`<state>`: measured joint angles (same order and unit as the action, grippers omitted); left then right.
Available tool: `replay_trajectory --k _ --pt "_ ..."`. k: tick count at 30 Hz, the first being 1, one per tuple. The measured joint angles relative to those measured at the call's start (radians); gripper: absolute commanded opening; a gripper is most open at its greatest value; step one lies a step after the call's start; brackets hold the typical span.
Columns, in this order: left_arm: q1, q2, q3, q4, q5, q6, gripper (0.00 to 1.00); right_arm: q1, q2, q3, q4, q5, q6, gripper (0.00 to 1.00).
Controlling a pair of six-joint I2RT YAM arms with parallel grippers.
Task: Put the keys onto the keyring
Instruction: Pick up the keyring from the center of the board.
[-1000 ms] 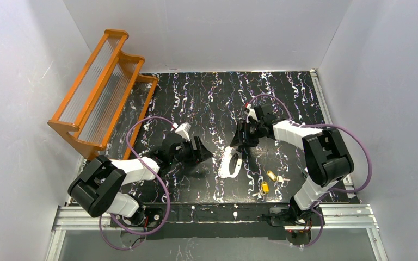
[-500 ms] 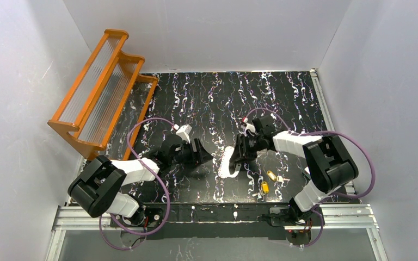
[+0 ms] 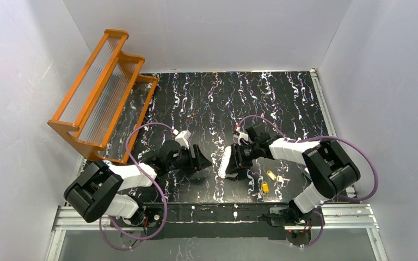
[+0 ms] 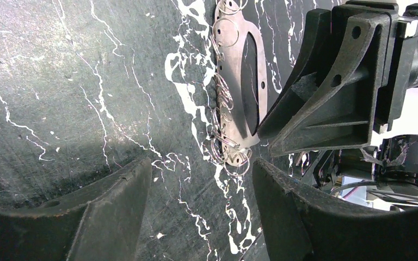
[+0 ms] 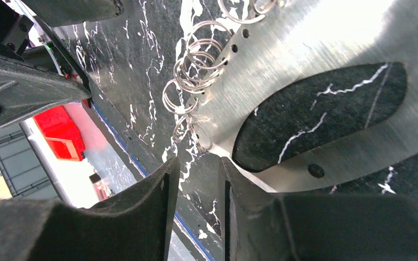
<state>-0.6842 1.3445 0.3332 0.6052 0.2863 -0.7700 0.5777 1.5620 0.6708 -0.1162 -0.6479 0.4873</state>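
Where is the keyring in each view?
Top external: keyring just below centre.
Left wrist: keyring upper centre, running down beside the right gripper.
Right wrist: keyring fills upper right, its end at the jaws.
Shared landmark: the right gripper at the keyring's end.

My left arm (image 3: 132,172) and right arm (image 3: 288,147) are white tubes with big black joints. A purple cable (image 3: 152,124) loops over each. Each wrist has a white block (image 3: 183,135). My fingers (image 4: 109,217) are thick, black and scratched.
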Motion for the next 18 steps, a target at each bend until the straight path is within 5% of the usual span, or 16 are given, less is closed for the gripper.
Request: replay_trajectory --k 18 --pt "-0.001 -0.012 0.000 0.002 -0.002 0.000 0.65 0.064 0.055 0.000 0.043 -0.006 0.012 0.24"
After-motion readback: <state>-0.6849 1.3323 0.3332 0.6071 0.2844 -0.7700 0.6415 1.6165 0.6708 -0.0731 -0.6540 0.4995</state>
